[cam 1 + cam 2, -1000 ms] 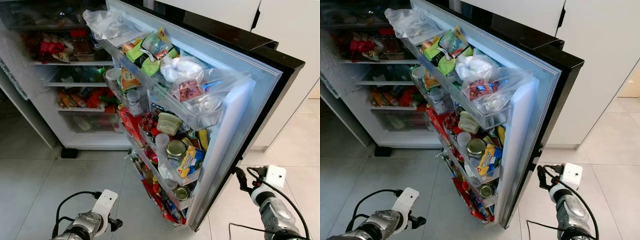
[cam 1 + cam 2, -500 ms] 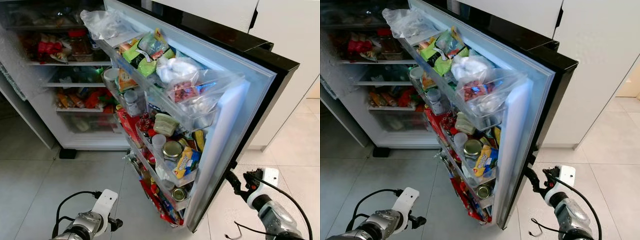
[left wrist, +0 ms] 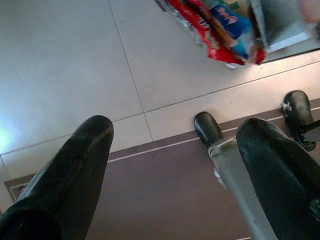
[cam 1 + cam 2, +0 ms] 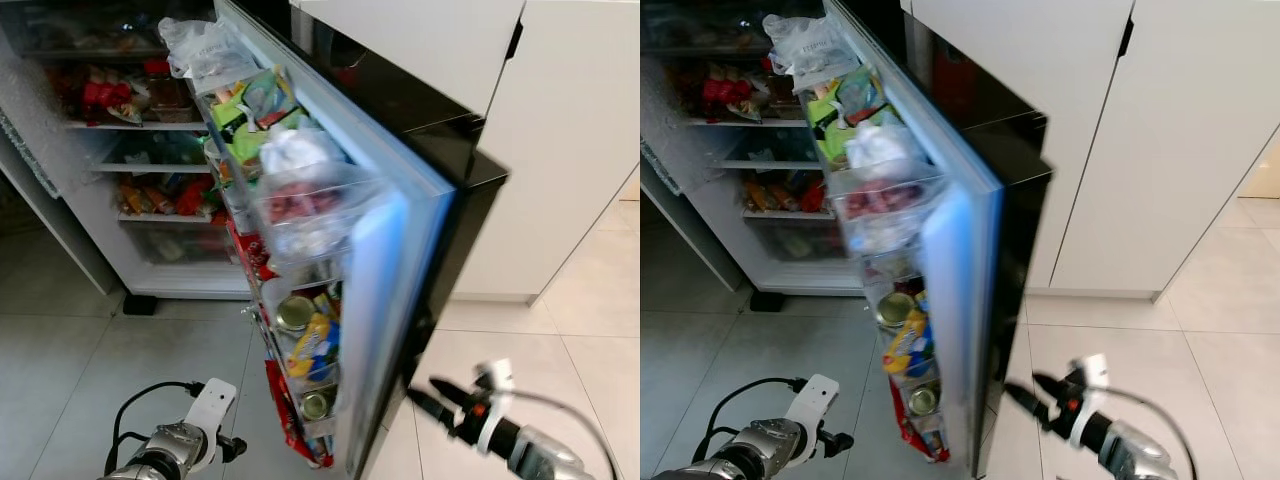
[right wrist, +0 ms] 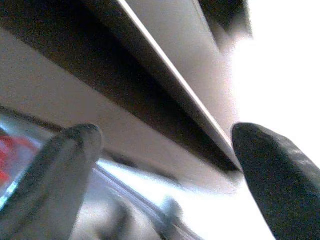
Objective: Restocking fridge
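Note:
The fridge door point(image 4: 392, 290) stands partly swung in, black outer face point(image 4: 450, 210) toward the right. Its door shelves point(image 4: 300, 205) are packed with bags, jars, a can point(image 4: 294, 313) and a yellow packet point(image 4: 314, 346); red packets point(image 4: 281, 418) sit in the lowest one. Behind it the fridge shelves point(image 4: 130, 128) hold more food. My right gripper point(image 4: 422, 391) is low at the door's outer face, fingers open, and in the right wrist view point(image 5: 162, 132) the door's edge runs between them. My left gripper point(image 4: 231, 447) hangs open at the lower left, pointing at the floor point(image 3: 175, 127).
White cupboards point(image 4: 560, 150) stand right of the fridge, close behind the door. Pale floor tiles point(image 4: 90, 350) spread in front. My two black feet point(image 3: 207, 127) stand on a dark strip point(image 3: 165, 200) below the door's bottom corner.
The door has swung well toward shut, hiding much of its shelves. My right gripper has moved left and lower along with the door's outer face. The left arm has stayed put.

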Available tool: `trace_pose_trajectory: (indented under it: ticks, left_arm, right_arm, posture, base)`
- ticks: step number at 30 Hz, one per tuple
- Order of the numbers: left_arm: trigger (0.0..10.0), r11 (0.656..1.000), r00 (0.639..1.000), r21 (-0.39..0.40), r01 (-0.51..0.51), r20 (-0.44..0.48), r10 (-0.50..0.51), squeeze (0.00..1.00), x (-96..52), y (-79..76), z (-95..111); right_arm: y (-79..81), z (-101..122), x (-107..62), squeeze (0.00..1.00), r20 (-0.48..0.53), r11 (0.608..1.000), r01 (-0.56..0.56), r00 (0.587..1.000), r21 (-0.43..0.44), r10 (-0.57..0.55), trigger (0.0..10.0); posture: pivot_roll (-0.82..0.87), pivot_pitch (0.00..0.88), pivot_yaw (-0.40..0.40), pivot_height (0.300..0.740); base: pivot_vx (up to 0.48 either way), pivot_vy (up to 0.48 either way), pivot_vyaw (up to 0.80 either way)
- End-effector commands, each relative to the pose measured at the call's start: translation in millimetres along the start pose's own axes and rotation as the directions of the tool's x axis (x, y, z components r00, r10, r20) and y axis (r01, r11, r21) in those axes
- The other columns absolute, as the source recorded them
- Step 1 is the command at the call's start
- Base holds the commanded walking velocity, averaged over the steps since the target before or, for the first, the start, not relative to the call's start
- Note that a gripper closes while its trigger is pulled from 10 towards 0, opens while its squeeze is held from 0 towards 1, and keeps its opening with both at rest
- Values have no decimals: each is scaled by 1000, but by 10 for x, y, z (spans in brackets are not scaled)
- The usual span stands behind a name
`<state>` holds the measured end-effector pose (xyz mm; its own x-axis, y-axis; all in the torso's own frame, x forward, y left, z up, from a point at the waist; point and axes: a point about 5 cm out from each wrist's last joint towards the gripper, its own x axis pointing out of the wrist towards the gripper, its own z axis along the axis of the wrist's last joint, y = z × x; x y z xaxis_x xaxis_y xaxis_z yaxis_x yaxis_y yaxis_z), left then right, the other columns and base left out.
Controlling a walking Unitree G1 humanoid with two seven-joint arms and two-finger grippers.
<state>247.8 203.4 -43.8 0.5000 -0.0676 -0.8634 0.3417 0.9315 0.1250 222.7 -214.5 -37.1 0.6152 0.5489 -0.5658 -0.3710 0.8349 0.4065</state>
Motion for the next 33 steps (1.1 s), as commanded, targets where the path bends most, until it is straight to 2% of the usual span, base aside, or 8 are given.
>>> trace_pose_trajectory:
  ticks: [1,5,11,16,19,27,31,33]
  left_arm:
    - [10000,1000,999,16,-13,-43,14,0,-6,28,-27]
    - [10000,998,992,19,-59,-110,61,0,-15,61,-72]
    - [10000,996,978,45,-78,-191,85,0,-30,80,-114]
    - [10000,903,972,428,-38,-194,133,0,-41,129,18]
    - [10000,885,963,462,-63,-206,176,0,-48,148,25]
    - [10000,908,959,398,-127,-183,215,0,-46,159,3]
    - [10000,976,962,89,-199,-170,212,0,-31,124,-96]
    - [10000,978,964,43,-205,-162,209,0,-27,115,-107]
  right_arm:
    - [-165,-143,-114,0,-122,974,199,970,-104,-211,10000]
    - [-296,-349,-239,0,-302,877,328,847,-351,-438,10000]
    - [-289,-577,-305,0,-354,827,385,768,-410,-534,10000]
    - [-207,-711,-266,0,-343,807,447,742,-385,-575,10000]
    - [-164,-761,-243,0,-335,789,450,731,-418,-594,10000]
    - [-126,-722,-187,0,-284,791,455,760,-409,-584,10000]
    - [-79,-616,-91,0,-240,813,426,807,-397,-540,10000]
    - [-57,-590,-59,0,-233,823,410,822,-393,-521,10000]
  posture:
    - [-59,0,14,740]
    - [-58,0,14,740]
    - [-55,0,10,740]
    - [-48,0,7,740]
    - [-51,0,6,740]
    - [-52,0,6,740]
    - [-61,0,11,740]
    - [-61,0,12,740]
  base:
    - [0,0,0]
    - [0,0,0]
    - [0,0,0]
    - [0,0,0]
    - [0,0,0]
    - [0,0,0]
    - [0,0,0]
    - [0,0,0]
